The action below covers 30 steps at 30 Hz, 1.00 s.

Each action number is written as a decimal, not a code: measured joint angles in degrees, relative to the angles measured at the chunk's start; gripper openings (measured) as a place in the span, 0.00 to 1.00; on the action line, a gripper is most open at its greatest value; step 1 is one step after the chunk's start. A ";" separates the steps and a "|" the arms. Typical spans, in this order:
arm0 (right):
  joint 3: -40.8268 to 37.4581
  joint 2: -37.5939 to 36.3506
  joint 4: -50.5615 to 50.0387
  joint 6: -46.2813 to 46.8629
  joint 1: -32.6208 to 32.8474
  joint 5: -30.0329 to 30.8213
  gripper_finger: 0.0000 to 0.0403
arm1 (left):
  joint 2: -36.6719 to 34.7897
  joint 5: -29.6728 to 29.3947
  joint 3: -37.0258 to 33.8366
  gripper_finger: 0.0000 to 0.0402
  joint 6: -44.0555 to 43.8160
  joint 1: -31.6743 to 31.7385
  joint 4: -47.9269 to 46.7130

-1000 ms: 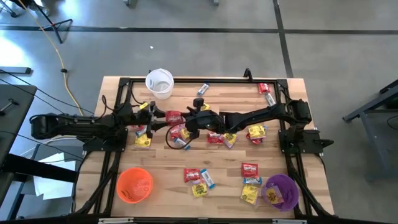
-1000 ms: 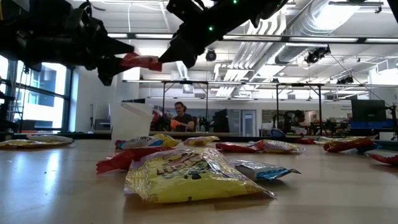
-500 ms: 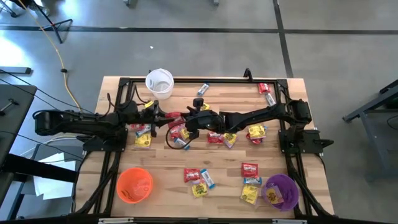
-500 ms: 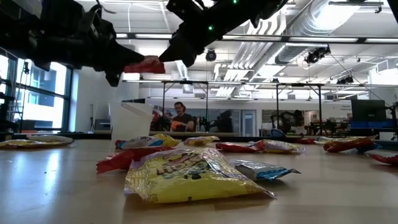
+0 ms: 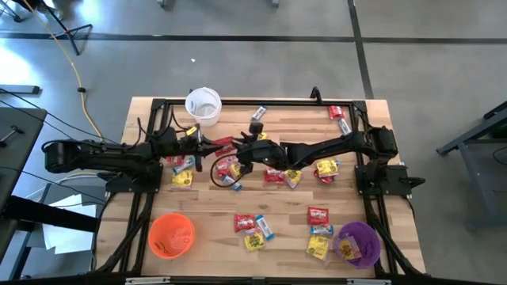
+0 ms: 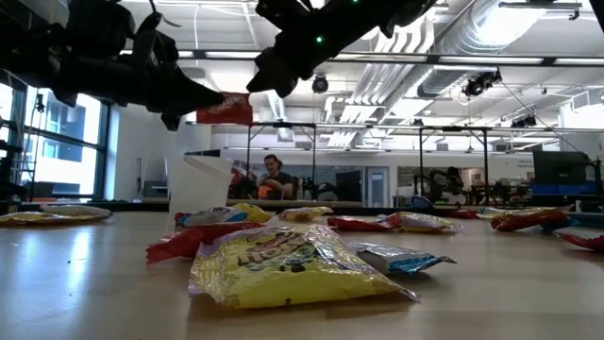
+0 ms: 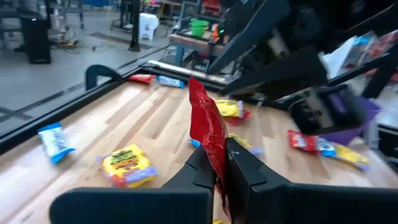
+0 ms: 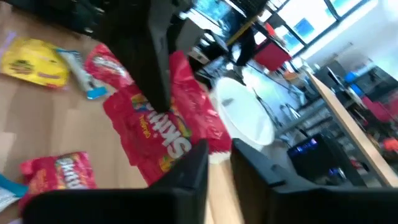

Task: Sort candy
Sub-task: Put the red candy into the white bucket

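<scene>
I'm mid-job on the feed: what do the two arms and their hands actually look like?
Both arms are dark, nearly black, built of slim jointed segments on black frame bases at the table's sides. The left hand ends in two narrow dark fingers with flat, angular tips. The right hand has matching dark fingers. Small green indicator lights glow on the right arm's underside. A dark cable loops below it.

Both arms raised mid-table, grippers (image 5: 207,144) (image 5: 240,146) nearly meeting.
</scene>
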 joint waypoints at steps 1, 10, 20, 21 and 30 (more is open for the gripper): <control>0.00 -0.30 -0.32 0.25 0.00 1.18 0.22 | -0.06 -0.43 0.83 0.00 0.69 0.36 -1.74; -0.44 -4.82 -12.91 2.93 0.48 4.51 0.29 | -0.56 -7.89 14.22 0.00 8.99 2.84 -29.28; -15.63 -6.95 -8.97 11.92 -2.34 3.36 0.05 | 1.63 -24.30 37.66 0.00 17.46 9.15 -64.88; -17.48 -7.24 -7.49 12.48 -2.28 3.27 0.04 | 2.76 -24.32 40.04 0.00 17.99 10.18 -66.81; -27.87 -10.44 1.74 17.56 0.34 3.21 0.00 | 21.62 -22.01 59.59 0.00 21.80 20.53 -83.26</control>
